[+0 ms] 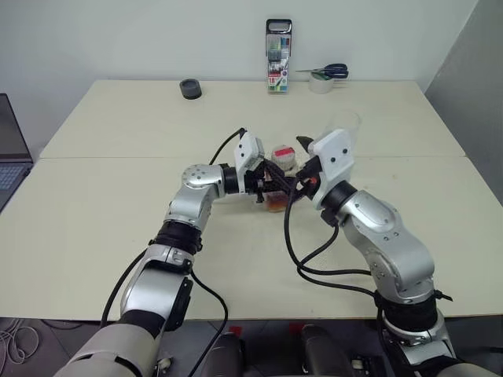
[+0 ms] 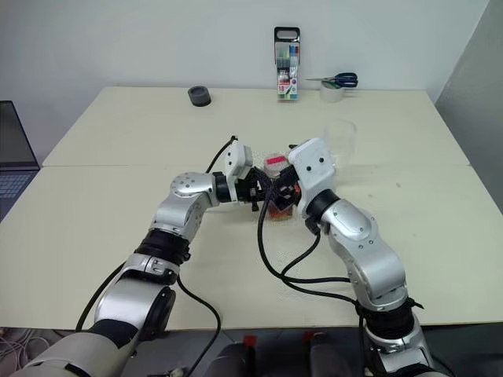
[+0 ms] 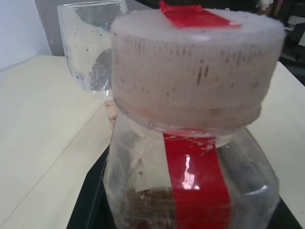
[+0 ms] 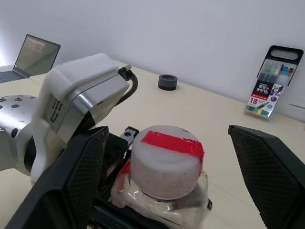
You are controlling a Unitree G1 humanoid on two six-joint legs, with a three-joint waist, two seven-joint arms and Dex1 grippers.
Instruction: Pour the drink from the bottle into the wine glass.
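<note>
From the head views, the left gripper [image 1: 271, 182] is clamped on the bottle [image 1: 281, 169], upright above the table [image 1: 118, 196]; the right gripper [image 4: 171, 191] stands beside it. The wine glass [image 2: 339, 141] stands just beyond the right gripper.

In the left wrist view, the bottle's ribbed white cap [image 3: 195, 71] is on; the plastic is clear and crinkled, with a glossy red strip.

In the right wrist view, wide-apart textured black fingers [image 4: 267, 167] flank the cap, empty.

Risk: twisting the cap could spin the bottle in its grip, spilling the drink [image 1: 276, 204].

Pen pack [image 1: 278, 56], tape roll [image 1: 190, 89], scissors [image 1: 324, 72], perhaps laptop [image 4: 34, 52].
</note>
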